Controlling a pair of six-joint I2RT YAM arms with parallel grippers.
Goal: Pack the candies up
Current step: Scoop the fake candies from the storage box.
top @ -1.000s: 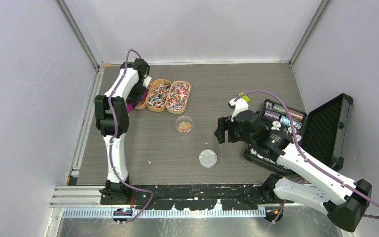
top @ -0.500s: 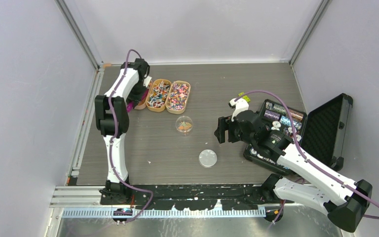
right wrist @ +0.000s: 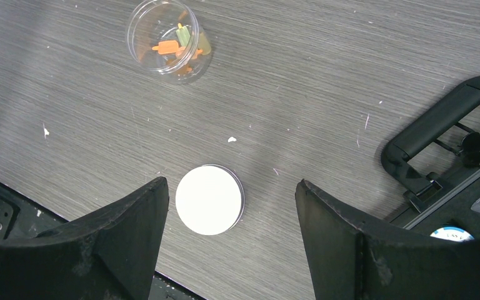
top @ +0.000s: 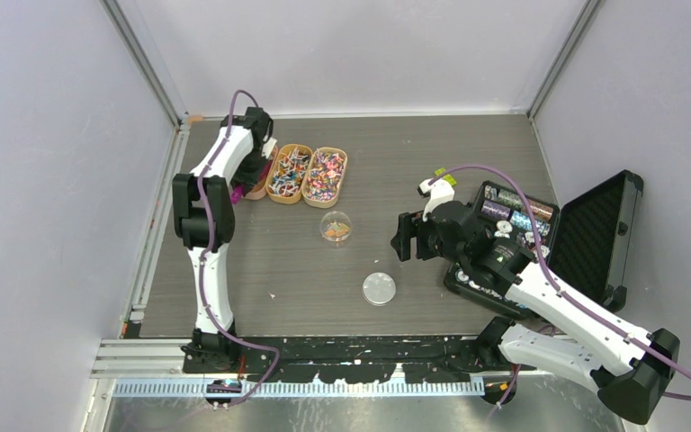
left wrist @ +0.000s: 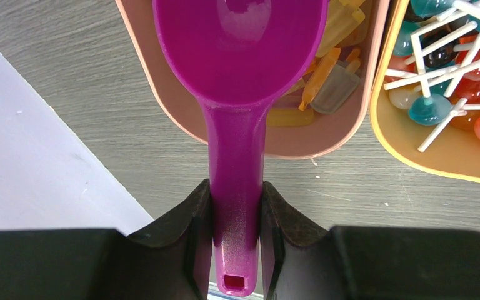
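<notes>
My left gripper (left wrist: 236, 206) is shut on the handle of a magenta scoop (left wrist: 237, 56). The scoop's bowl looks empty and hangs over a pink tray (left wrist: 181, 119) of orange and yellow candies (left wrist: 325, 69). From above, that gripper (top: 248, 180) sits at the back left beside the trays. A clear round jar (top: 336, 227) holds a few orange candies (right wrist: 165, 47). Its white lid (right wrist: 209, 200) lies flat on the table. My right gripper (right wrist: 231, 183) hangs open behind and to the right of the lid, touching nothing.
Two tan trays (top: 289, 174) (top: 325, 175) of mixed coloured sweets stand right of the pink one; lollipops (left wrist: 450, 81) fill the nearer. An open black case (top: 594, 234) of poker chips lies at the right, under my right arm. Walls enclose the table.
</notes>
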